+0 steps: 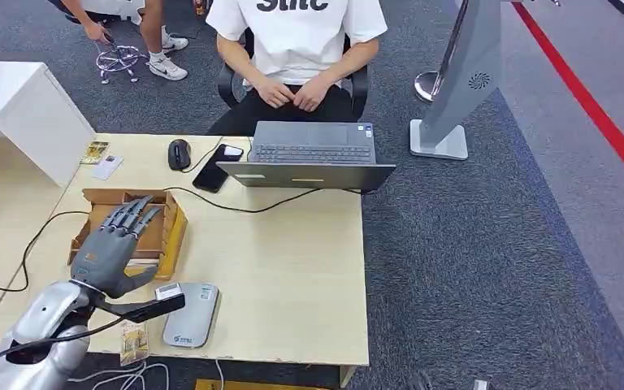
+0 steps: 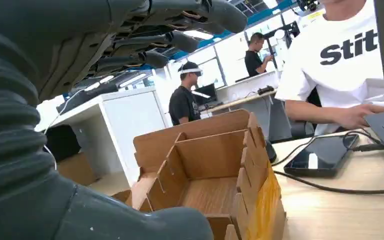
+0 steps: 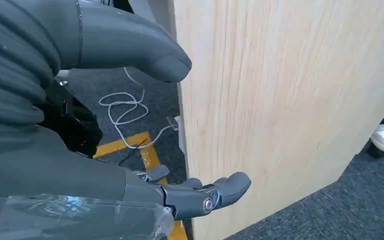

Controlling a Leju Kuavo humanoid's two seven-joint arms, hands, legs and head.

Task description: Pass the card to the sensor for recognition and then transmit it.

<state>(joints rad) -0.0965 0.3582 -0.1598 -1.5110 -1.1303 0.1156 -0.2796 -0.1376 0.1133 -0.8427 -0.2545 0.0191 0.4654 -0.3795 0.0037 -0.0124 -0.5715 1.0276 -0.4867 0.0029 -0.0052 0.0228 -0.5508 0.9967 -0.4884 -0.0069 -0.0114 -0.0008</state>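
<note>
On the pale wooden table (image 1: 292, 268), the open cardboard tray (image 1: 159, 236) serves as the landmark, sitting toward the table's left side. Beyond the tray's far left corner lie two small cards (image 1: 101, 159) — one patterned, one pale — just beside each other. The left hand (image 1: 118, 244) hovers over the tray's left half, fingers stretched forward and apart, thumb out toward the near side, holding nothing; from the left wrist view the same fingers (image 2: 180, 40) spread above the tray (image 2: 205, 175), whose inner compartment shows bare wood. Just in front of the tray, near the table's front edge, rests the grey sensor pad (image 1: 190, 314), with a small white label at its far right corner. A yellowish tag (image 1: 134, 343) lies at the table's front edge, left of the sensor pad. No card can be made out in the hand or on the pad.

Behind the tray, further right, sit a black mouse (image 1: 179, 153), a dark phone (image 1: 217, 169) and an open laptop (image 1: 309, 154), a black cable (image 1: 244, 207) running from the tray toward the laptop. A seated person (image 1: 296, 49) in a white shirt faces the laptop.

The right hand (image 3: 130, 125) hangs beside the table's wooden edge (image 3: 280, 100), well to the right of the tray — thumb and fingers apart, nothing between them.
</note>
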